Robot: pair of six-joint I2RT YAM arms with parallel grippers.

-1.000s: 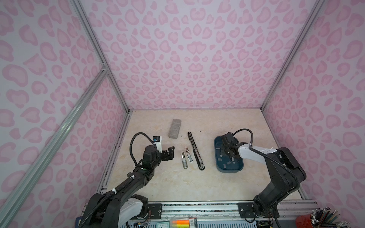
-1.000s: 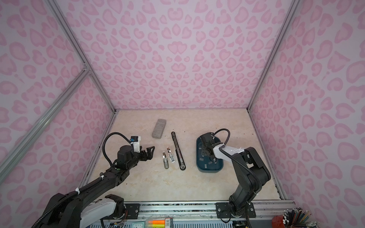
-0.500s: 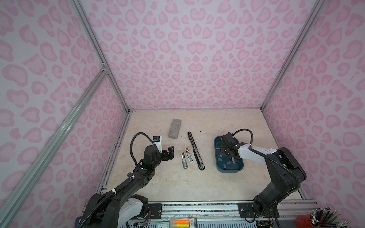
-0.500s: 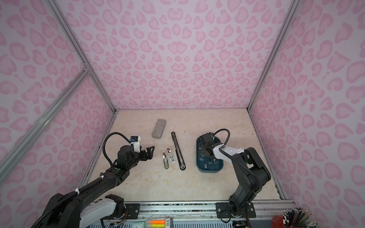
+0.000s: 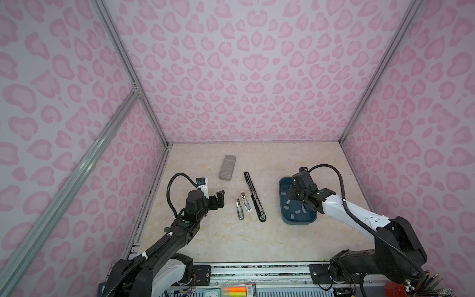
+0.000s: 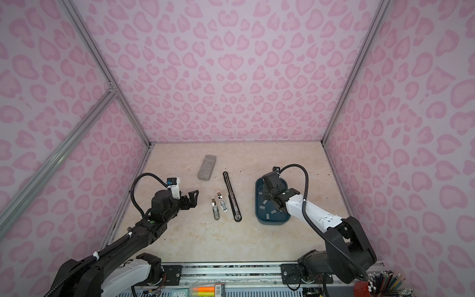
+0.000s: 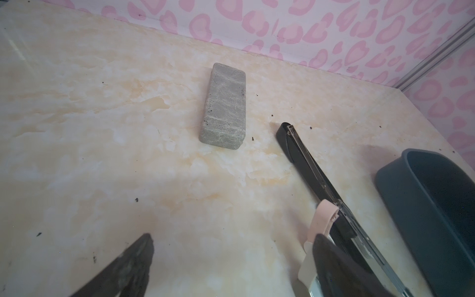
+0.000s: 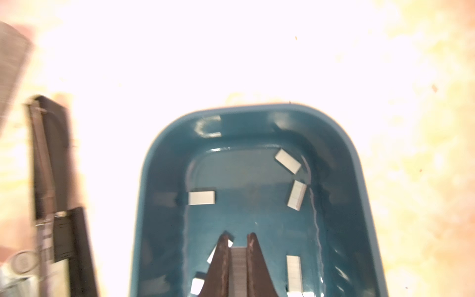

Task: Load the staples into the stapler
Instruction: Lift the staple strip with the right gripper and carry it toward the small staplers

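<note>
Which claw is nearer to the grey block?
Left. The left claw hovers in front of the grey block; the right claw is much farther, inside the blue tray.

- Both top views: high, front, looking down on whole table [image 5: 231,239].
- L wrist cam: low, close, faces grey block [image 7: 224,106].
- R wrist cam: v. close over blue tray [image 8: 159,164]; both wrist cams share stapler [image 7: 308,164].

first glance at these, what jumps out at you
The pink blotch-patterned walls dominate on every side. On the right, the right gripper reaches into a blue tray and is shut on a strip of staples, with loose strips lying around it. In the middle the black stapler lies opened out flat, and the left gripper is held open to its left.
</note>
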